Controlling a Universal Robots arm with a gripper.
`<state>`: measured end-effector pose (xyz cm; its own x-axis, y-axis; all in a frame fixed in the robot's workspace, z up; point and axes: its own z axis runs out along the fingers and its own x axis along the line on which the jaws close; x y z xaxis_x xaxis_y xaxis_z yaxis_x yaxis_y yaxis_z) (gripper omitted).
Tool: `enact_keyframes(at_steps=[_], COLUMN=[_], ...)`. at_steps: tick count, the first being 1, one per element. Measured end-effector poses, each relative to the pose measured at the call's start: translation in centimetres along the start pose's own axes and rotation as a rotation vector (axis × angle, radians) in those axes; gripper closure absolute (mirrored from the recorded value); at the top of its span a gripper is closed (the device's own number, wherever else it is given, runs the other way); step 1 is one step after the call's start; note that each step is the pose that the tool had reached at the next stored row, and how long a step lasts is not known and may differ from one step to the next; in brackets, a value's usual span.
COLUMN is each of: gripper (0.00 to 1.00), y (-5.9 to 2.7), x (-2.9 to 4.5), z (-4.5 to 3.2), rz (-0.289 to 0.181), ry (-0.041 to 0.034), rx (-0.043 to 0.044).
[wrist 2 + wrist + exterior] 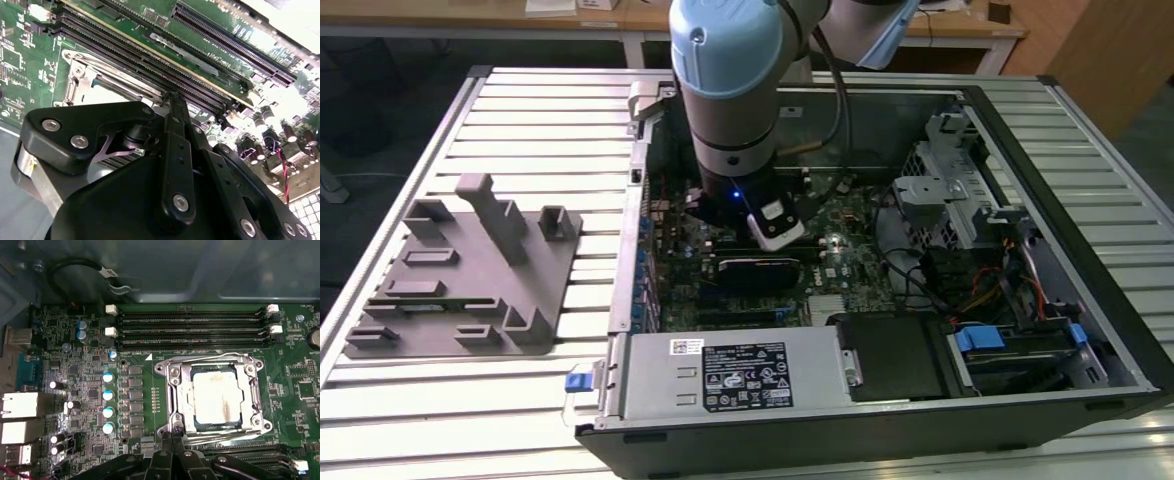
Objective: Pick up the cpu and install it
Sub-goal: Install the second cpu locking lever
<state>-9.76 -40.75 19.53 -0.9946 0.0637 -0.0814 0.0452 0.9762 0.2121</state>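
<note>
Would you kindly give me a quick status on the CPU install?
Gripper shut, tips at socket frame edge. CPU seated in socket, frame closed over it. Nothing in the way.

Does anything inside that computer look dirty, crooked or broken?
The cpu sits square in its socket, but its silvery top carries brownish smears, like dried residue. Nothing else looks bent or broken.

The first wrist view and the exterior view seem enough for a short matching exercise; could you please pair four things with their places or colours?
Things:
1. cpu
2. grey fixture
3. memory slots
4. tool

Descriptions:
A. on the slatted table outside the computer case
B. seated inside the metal socket frame
C. black, tips at the socket frame's edge
D. long black rows beside the socket

Pairs: 1-B, 2-A, 3-D, 4-C
</note>
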Motion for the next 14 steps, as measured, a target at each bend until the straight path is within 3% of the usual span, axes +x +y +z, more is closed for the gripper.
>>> enact_keyframes(at_steps=[4, 14], gripper=[0.89, 0.89], y=[-0.01, -0.09], x=[0.01, 0.89], z=[0.09, 0.18], rz=[0.002, 0.001], ry=[0.0005, 0.001], rx=[-0.0185, -0.0216])
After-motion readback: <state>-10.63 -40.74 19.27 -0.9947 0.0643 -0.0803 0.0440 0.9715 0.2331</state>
